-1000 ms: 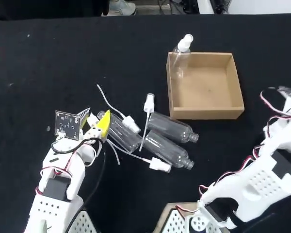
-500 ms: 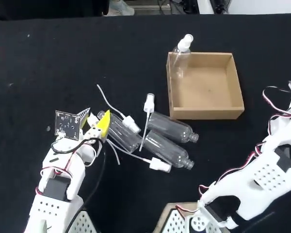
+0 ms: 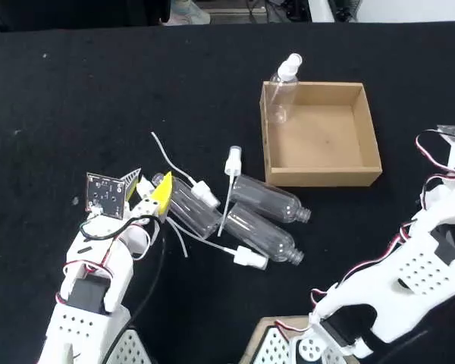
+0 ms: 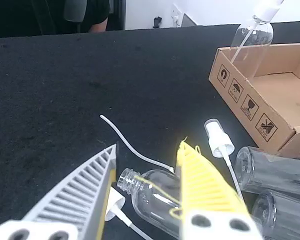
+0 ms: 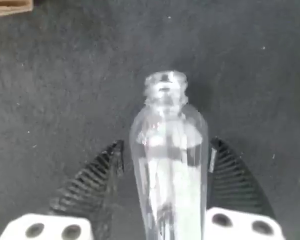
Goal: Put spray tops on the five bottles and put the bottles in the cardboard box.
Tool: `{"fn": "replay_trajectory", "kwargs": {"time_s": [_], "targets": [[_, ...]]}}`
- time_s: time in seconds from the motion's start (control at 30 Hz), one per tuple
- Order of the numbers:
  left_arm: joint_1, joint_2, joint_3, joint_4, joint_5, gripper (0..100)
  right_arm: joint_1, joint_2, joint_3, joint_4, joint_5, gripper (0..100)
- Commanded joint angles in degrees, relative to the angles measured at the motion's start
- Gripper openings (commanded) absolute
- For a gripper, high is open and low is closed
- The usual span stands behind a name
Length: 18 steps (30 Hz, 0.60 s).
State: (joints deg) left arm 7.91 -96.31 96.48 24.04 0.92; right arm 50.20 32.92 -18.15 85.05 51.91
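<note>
The left fingers [image 4: 187, 160] stand part open, low over the black counter [image 3: 76, 91]. The open neck of a lying clear bottle [image 4: 145, 200] sits between their tips, not gripped. Just beyond them lie two more bare bottles [image 3: 269, 201] and three loose spray tops [image 3: 233, 161]. Farther beyond sits the cardboard box [image 3: 322, 178], with a capped bottle [image 3: 283, 91] upright at its far corner. The right fingers [image 5: 107, 170] stand open on both sides of another topless bottle [image 5: 167, 150], whose neck points out past their tips.
</note>
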Motion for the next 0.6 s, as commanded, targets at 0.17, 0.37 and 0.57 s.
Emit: {"fn": "replay_trajectory", "kwargs": {"time_s": [0.17,0.37,0.57], "targets": [[0.6,-0.6,1.3,0.0,-0.6,19,1.6,2.0,-3.5,-3.0,4.7,22.4],[0.6,-0.6,1.3,-0.2,-0.6,19,3.6,2.2,-2.4,-4.1,11.3,22.4],[0.6,-0.6,1.3,-0.2,-0.6,19,5.1,2.2,-2.2,-4.1,15.7,22.4]]}}
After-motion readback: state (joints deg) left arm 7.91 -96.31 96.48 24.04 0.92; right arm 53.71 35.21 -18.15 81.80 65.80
